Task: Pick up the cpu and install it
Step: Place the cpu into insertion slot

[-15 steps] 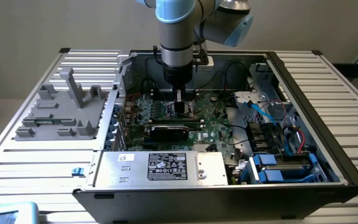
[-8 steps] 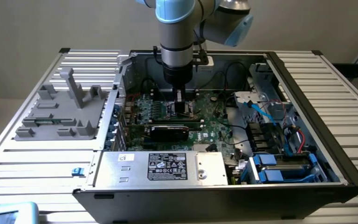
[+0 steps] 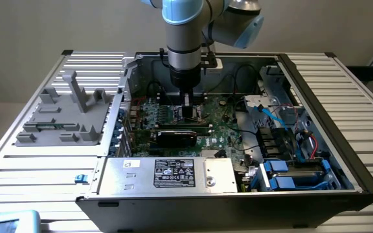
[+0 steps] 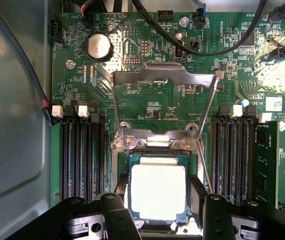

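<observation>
The cpu (image 4: 158, 196) is a flat square chip with a bright silver top and a thin green edge. It lies level in the socket (image 4: 152, 144) on the green motherboard (image 4: 157, 105). My gripper (image 4: 159, 186) reaches straight down into the open computer case (image 3: 316, 97). Its black fingers (image 4: 121, 190) press against two opposite edges of the chip, so it is shut on the cpu. The socket's metal load plate (image 4: 163, 77) stands flipped open beyond the chip. In the exterior view my gripper (image 3: 188, 115) hangs low over the middle of the board.
Memory slots (image 4: 82, 155) flank the socket on both sides. Black cables (image 4: 202, 45) arc over the board near a coin battery (image 4: 98, 46). A black graphics card (image 3: 183, 136) and a labelled silver power supply (image 3: 167, 174) lie nearer the camera. A grey parts fixture (image 3: 63, 116) sits at the exterior view's left.
</observation>
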### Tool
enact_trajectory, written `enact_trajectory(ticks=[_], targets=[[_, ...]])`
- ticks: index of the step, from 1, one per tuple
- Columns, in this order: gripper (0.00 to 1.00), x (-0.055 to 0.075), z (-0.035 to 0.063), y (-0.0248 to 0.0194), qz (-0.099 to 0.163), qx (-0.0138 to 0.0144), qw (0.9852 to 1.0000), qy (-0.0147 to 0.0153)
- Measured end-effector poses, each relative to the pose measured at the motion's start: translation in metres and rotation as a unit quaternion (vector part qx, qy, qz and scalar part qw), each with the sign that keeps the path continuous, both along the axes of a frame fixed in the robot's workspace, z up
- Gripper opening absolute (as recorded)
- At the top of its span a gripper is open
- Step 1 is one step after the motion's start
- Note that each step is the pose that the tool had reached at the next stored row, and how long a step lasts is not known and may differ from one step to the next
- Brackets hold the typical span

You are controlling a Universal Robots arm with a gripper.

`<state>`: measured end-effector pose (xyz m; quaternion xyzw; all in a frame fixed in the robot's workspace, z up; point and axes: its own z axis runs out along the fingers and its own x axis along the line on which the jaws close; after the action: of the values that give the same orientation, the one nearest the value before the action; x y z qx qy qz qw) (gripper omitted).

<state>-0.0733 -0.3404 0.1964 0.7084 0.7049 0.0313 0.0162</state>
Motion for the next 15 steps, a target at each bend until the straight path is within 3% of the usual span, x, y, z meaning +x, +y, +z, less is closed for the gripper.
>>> enact_trajectory(ticks=[15], targets=[[0.56,0.0002,-0.0012,0.0000,0.000,0.0007,1.0000,-0.0001]])
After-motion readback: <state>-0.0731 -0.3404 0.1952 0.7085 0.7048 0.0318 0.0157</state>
